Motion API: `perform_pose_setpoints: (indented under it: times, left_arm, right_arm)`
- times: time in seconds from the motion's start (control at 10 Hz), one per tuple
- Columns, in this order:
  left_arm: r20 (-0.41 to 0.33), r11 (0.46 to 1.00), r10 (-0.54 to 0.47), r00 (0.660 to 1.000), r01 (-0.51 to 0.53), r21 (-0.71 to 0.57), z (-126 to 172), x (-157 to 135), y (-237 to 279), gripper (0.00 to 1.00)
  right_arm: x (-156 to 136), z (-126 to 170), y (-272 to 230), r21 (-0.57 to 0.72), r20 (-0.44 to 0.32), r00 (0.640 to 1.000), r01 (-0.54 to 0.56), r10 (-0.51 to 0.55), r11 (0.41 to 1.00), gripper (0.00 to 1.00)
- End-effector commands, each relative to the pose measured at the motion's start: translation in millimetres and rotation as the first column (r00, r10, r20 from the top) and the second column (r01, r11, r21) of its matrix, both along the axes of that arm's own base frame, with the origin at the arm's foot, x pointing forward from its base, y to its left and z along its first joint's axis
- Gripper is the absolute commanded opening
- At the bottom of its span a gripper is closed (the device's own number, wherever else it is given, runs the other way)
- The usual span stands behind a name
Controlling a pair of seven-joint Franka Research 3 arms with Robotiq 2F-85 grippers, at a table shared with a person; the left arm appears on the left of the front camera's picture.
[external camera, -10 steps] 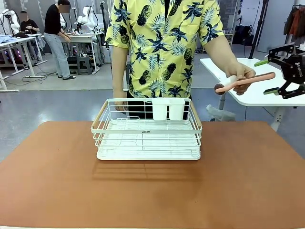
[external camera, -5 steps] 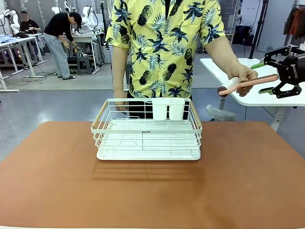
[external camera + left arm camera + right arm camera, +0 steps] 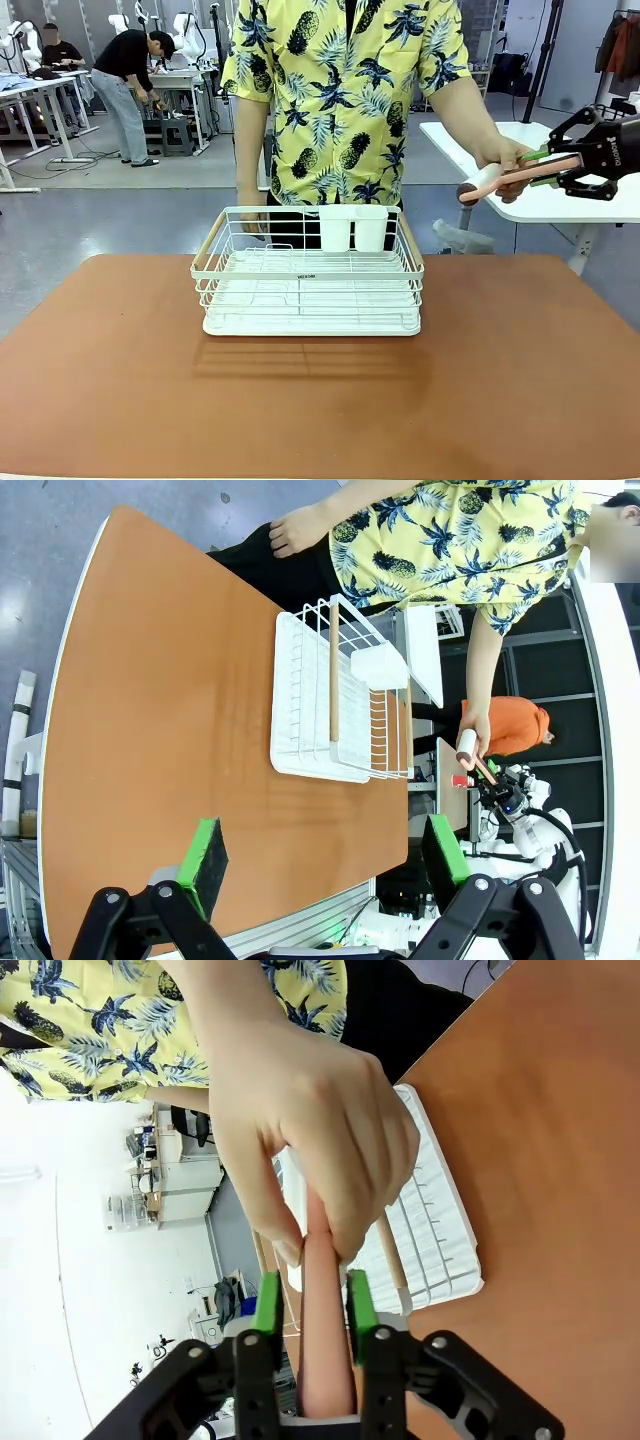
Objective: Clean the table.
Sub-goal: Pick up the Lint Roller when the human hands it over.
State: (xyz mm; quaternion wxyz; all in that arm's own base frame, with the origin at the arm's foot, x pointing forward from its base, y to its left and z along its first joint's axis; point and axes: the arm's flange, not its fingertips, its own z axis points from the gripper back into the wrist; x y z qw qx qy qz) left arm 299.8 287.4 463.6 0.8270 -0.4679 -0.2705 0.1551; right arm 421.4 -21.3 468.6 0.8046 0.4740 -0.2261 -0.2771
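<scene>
The right gripper (image 3: 313,1305) clamps a roller's pink handle (image 3: 520,172), also gripped by a person's hand (image 3: 503,155), beyond the reddish-brown table (image 3: 320,400) (white rack (image 3: 308,290) aboard). The left gripper (image 3: 324,850) hangs above it; jaws wide, empty.

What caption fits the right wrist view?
Handover: right gripper straddles the pink handle gripped by a person's hand, white wire rack beyond.

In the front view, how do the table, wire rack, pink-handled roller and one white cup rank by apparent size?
Largest: the table.
Then the wire rack.
The pink-handled roller and the white cup look similar, roller longer, cup wider: unranked.
</scene>
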Motion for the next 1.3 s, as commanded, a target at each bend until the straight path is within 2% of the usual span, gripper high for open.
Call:
perform_pose_setpoints:
  times: [0.0, 0.1, 0.2, 0.4, 0.5, 0.6, 1.2]
  left_arm:
    - [0.007, 1.0, -0.002, 1.0, 0.002, -0.004, 0.4, -2.1, 1.4, 1.0]
    - [0.007, 1.0, -0.002, 1.0, 0.002, -0.004, 0.4, -2.1, 1.4, 1.0]
    - [0.007, 1.0, -0.002, 1.0, 0.002, -0.004, 0.4, -2.1, 1.4, 1.0]
    - [0.007, 1.0, -0.002, 1.0, 0.002, -0.004, 0.4, -2.1, 1.4, 1.0]
    - [0.007, 1.0, -0.002, 1.0, 0.002, -0.004, 0.4, -2.1, 1.4, 1.0]
    - [0.007, 1.0, -0.002, 1.0, 0.002, -0.004, 0.4, -2.1, 1.4, 1.0]
    - [0.007, 1.0, -0.002, 1.0, 0.002, -0.004, 0.4, -2.1, 1.4, 1.0]
  right_arm:
    - [4.2, -5.3, 3.0, -0.004, 0.018, 1.0, 0.012, -0.012, 1.0, 0.14]
    - [4.0, -4.7, 2.2, -0.005, 0.019, 1.0, 0.013, -0.012, 1.0, 0.04]
    - [4.1, -3.9, 0.8, -0.002, 0.018, 1.0, 0.016, -0.016, 1.0, 0.0]
    - [4.5, -1.2, -1.6, 0.003, 0.01, 1.0, 0.022, -0.022, 1.0, 0.0]
    - [5.0, 3.9, -5.7, 0.01, 0.02, 0.999, 0.035, -0.036, 0.999, 0.05]
    - [0.9, -2.9, -1.9, 0.0, -0.007, 1.0, 0.005, -0.005, 1.0, 0.05]
    - [0.9, -2.9, -1.9, 0.0, -0.007, 1.0, 0.005, -0.005, 1.0, 0.05]
